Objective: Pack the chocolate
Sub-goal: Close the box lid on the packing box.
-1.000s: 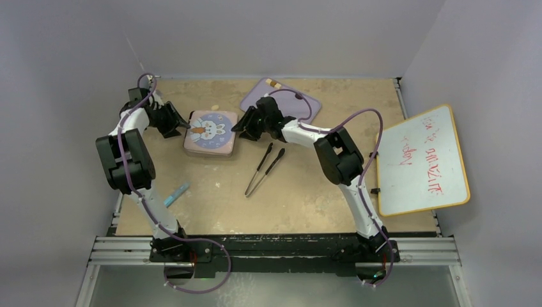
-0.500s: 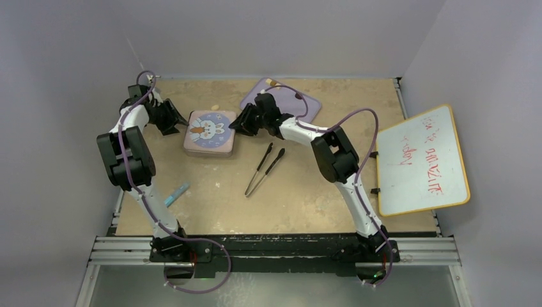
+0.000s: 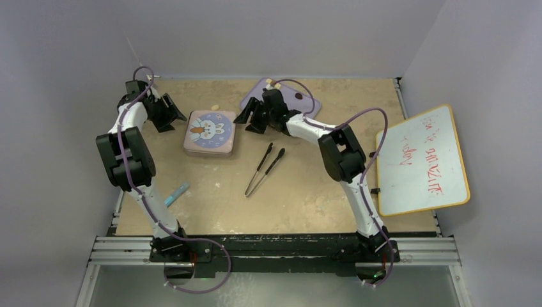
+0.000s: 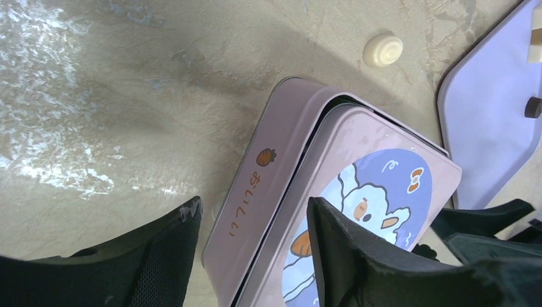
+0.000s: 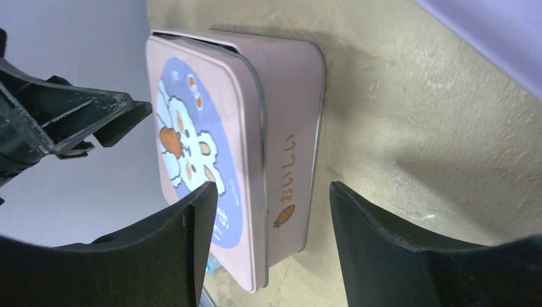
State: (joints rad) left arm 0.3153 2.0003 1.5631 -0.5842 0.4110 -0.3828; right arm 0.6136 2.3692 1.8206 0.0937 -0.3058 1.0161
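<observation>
Chocolate [image 3: 298,96] bits on tan desk [image 3: 319,185]: few on lavender plastic tray [image 4: 486,128]; pink bunny-lid metal tin [image 3: 209,133] lidded, lid seemingly unseated. Left gripper [image 3: 171,115], right gripper [image 3: 248,120] flank tin, apart, empty. Cream round piece [image 4: 383,50] stray; collect before pressing lid square.

Both arms reach forward, the left tool [image 3: 175,120] and right tool [image 3: 245,124] facing each other, jaws parted.
</observation>
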